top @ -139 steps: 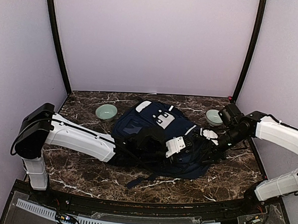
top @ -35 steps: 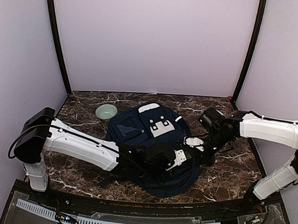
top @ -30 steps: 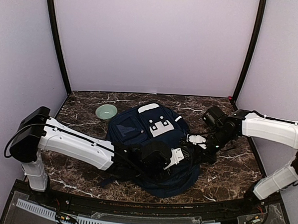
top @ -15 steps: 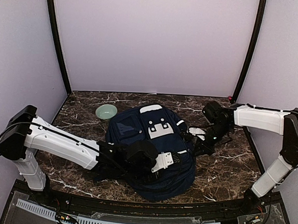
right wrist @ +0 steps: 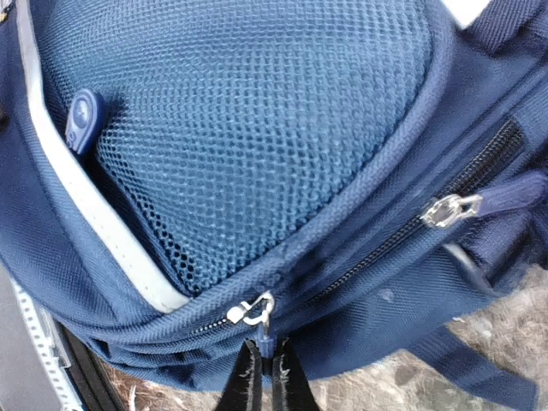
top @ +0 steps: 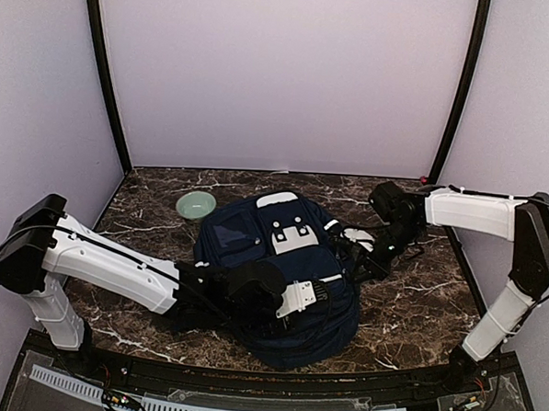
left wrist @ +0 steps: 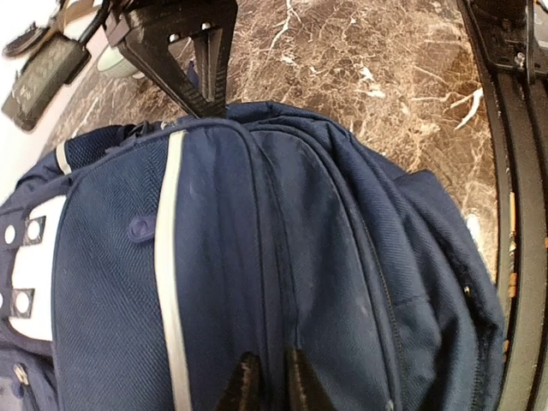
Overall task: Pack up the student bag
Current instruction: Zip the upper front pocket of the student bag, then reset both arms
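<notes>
The marble counter (top: 417, 305) carries the student bag (top: 272, 251), which lies flat at its middle, front pockets up. A green bowl (top: 196, 204) sits just beyond its far left corner.

Both arms reach in over the bag. The left one lies across the near side and the right one comes in from the right edge.

The left claw (left wrist: 267, 385) rests on a ridge of navy fabric beside a white reflective stripe (left wrist: 171, 257). Its tips stand almost together, and I cannot tell whether they pinch the cloth or only touch it.

The right claw (right wrist: 264, 366) is closed on the zip pull (right wrist: 265, 338) that hangs from a silver slider (right wrist: 251, 310), just under the mesh side pocket (right wrist: 257, 128).

The step in hand looks like running this zip, though I cannot tell which way it should go.

1. The soft bag will likely slide on the smooth stone, so the left claw needs a firm hold on the fabric, opposite to the pull.
2. The right claw should draw along the line of the teeth, low and close to the cloth, not outward.
3. The track curves round the bag's corner, so the wrist should turn with it.
4. The small pull could slip out, so a slow, steady draw seems safest.
</notes>
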Controlling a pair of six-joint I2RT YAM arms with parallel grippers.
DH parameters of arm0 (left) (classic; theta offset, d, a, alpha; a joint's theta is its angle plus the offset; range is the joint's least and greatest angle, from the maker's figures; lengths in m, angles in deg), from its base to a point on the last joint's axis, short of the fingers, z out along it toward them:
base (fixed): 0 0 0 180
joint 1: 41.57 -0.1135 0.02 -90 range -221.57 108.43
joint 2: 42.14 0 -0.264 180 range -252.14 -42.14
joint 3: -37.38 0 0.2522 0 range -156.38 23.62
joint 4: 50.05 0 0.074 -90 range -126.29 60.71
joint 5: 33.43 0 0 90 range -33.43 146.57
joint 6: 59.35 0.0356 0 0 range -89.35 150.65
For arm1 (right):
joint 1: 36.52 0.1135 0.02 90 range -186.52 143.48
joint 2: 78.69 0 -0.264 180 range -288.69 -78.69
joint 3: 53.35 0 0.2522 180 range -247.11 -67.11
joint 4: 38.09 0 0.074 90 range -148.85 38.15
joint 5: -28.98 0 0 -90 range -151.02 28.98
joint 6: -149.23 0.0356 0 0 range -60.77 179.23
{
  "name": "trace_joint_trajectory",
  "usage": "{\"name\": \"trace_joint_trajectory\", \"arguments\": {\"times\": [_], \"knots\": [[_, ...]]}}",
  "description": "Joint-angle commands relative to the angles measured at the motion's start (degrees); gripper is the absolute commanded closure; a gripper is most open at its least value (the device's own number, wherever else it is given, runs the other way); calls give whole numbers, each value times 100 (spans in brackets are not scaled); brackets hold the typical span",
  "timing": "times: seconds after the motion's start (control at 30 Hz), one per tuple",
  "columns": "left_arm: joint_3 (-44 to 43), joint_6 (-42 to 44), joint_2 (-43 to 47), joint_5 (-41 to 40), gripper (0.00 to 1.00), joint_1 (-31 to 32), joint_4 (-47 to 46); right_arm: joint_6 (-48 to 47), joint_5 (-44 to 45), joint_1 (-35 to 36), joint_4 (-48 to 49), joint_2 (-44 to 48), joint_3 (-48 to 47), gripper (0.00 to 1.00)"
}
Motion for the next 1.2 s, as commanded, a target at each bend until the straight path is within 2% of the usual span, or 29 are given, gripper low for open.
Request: {"name": "trace_joint_trajectory", "arguments": {"times": [0.0,0.03,0.13,0.17,0.33,0.4,0.53,0.57,0.6,0.63,0.7,0.8,0.9,1.0,1.17], "knots": [[-88,-248,383,38,81,176,457,401,286,-144,883,543,58,84],[-164,-302,414,-20,73,173,564,491,347,-157,970,691,110,72],[-377,-447,578,-227,45,175,888,665,429,-275,1099,1134,208,54],[-456,-485,648,-276,40,167,1033,732,430,-341,1127,1276,220,50],[-574,-510,1177,-1006,10,50,1342,1141,462,-754,1421,1844,74,36],[-571,-647,1453,-1378,2,-183,1398,1337,603,-906,1486,1978,-114,33],[-506,-1173,2114,-2163,1,-967,1511,1779,625,-1295,1782,2217,-526,20],[-480,-1184,2270,-2299,1,-1177,1508,1945,669,-1376,1939,2282,-528,15],[-416,-1100,2443,-2491,1,-1342,1437,2144,794,-1453,2141,2365,-484,5],[-317,-929,2619,-2627,1,-1522,1147,2343,952,-1514,2389,2452,-417,1],[-107,-646,2923,-2812,1,-1891,716,2637,1088,-1647,2691,2617,-300,0],[-24,-683,3216,-2950,1,-2574,513,3150,1465,-1746,3166,2906,-89,0],[-179,-916,3220,-2833,1,-3124,812,3666,2248,-1754,3330,3128,-124,0],[-281,-1107,3054,-2753,1,-3479,1184,3791,2875,-1755,3357,3298,-137,0],[81,-1428,3282,-2211,1,-3809,1089,3878,2788,-1952,3571,3528,120,0]]}}
